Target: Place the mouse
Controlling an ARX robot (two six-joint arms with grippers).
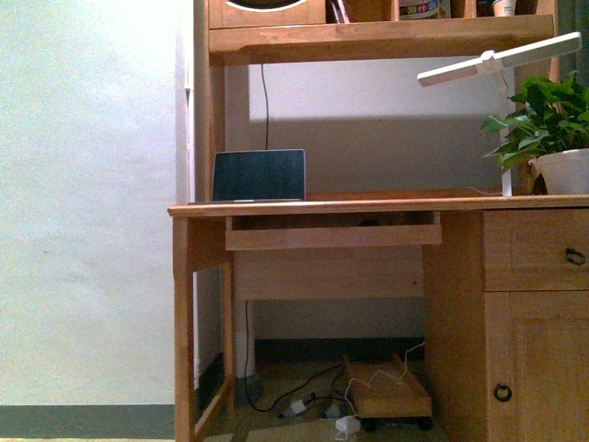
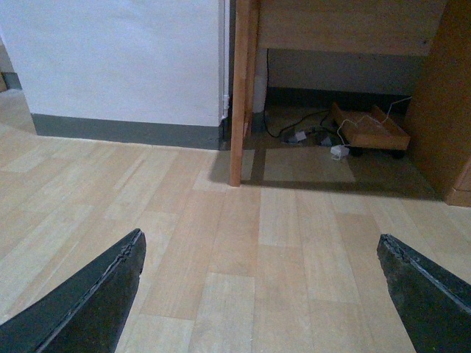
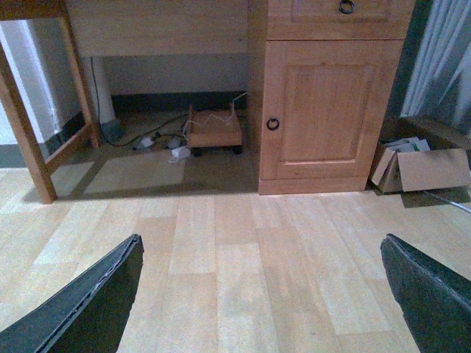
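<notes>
The mouse is not visible in any view. In the front view a wooden desk (image 1: 368, 206) stands ahead with a dark laptop (image 1: 259, 175) upright on its top at the left; neither arm shows there. My left gripper (image 2: 261, 254) is open and empty, its dark fingers (image 2: 96, 294) spread wide above the wooden floor, facing the desk's left leg (image 2: 237, 110). My right gripper (image 3: 261, 254) is open and empty, its fingers (image 3: 427, 287) spread above the floor in front of the desk's cabinet door (image 3: 333, 103).
A pull-out shelf (image 1: 331, 230) hangs under the desktop. A white lamp (image 1: 502, 60) and a potted plant (image 1: 552, 138) stand at the desk's right. Cables and a small wheeled wooden board (image 3: 213, 131) lie under the desk. A cardboard box (image 3: 423, 168) lies right of the cabinet.
</notes>
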